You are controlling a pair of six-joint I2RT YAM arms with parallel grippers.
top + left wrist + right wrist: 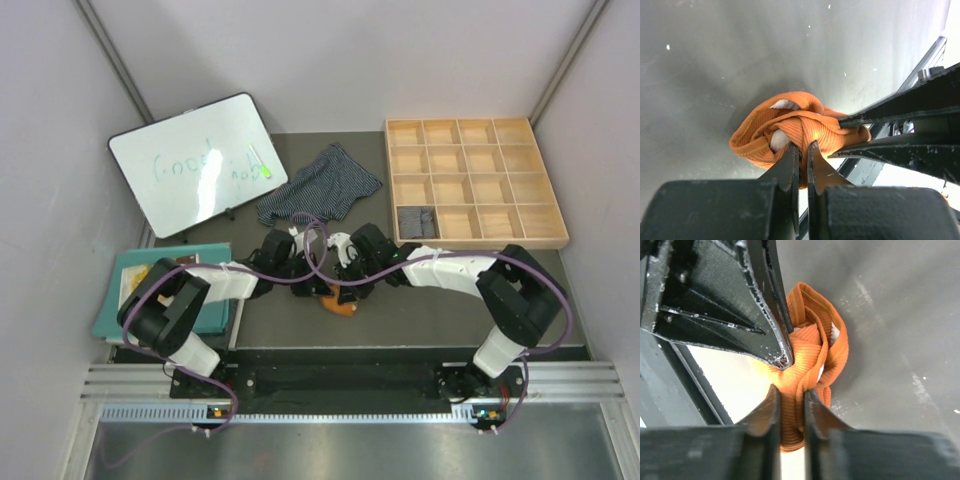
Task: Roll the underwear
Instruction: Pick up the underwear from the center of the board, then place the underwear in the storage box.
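- One dark table [430, 320] spread beneath both arms.
- A whiteboard [195, 165] stood at the far left.
- A wooden compartment tray [478, 243] sat at the far right.
- The dark navy striped pair [320, 185] lay loose between whiteboard and tray.
- The rust-orange pair [800, 125], bunched into a wad, was at mid-table between the two grippers.
- The grey pinstriped pair [415, 220] filled the tray's near-left compartment.
- The right gripper [790, 390] was clamped on the wad's edge.
- The left gripper [804, 146] was empty at the opposite side, jaws fully together.
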